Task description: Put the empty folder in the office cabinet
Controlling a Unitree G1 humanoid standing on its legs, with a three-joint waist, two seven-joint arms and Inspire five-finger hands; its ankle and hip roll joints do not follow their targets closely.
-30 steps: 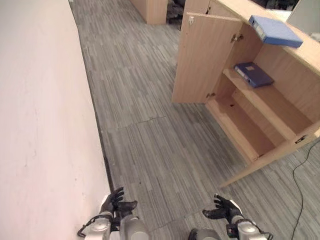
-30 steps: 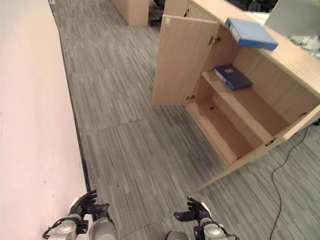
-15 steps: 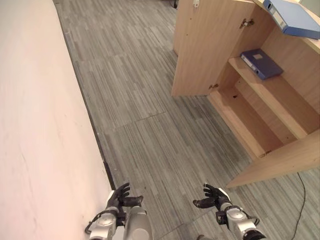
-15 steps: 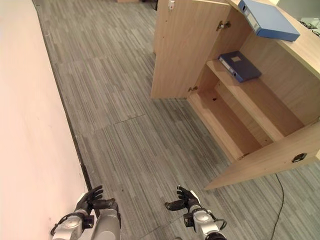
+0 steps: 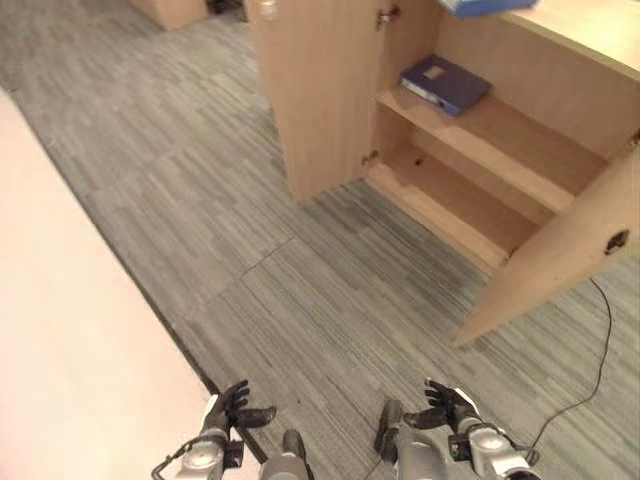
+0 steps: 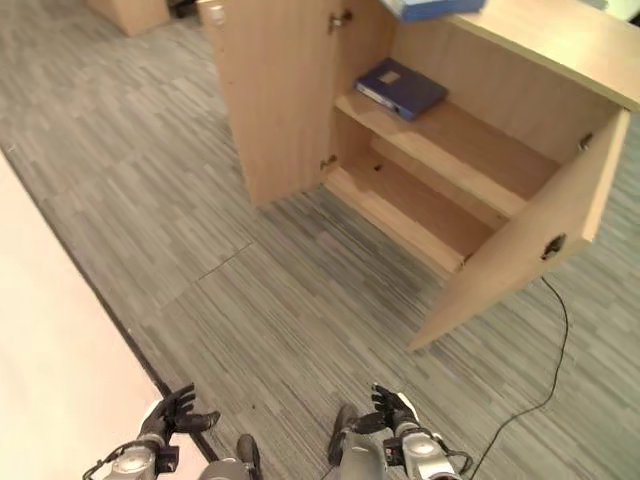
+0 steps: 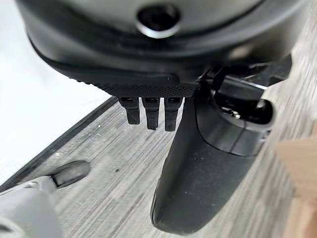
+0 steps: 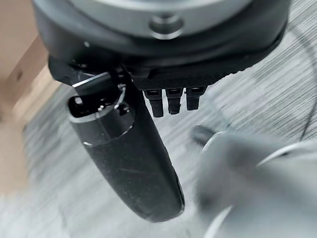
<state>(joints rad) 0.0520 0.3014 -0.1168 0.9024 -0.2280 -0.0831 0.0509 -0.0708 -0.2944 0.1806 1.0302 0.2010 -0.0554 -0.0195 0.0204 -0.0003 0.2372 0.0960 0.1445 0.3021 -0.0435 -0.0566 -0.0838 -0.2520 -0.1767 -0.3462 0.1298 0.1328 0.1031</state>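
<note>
Wooden cabinet stands open, dark blue folder lying on its upper shelf. My left hand and right hand hang low, fingers relaxed, empty.

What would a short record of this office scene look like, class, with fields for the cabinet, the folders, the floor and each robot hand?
cabinet: wooden cabinet, both doors open, two shelves visible
upper shelf: dark blue folder lying flat
lower shelf: bare
cabinet top: light blue folder lying at the edge
floor: grey striped carpet
left side: pale wall
left hand: low near the wall, fingers relaxed, holding nothing
right hand: low over the carpet, fingers relaxed, holding nothing
</note>
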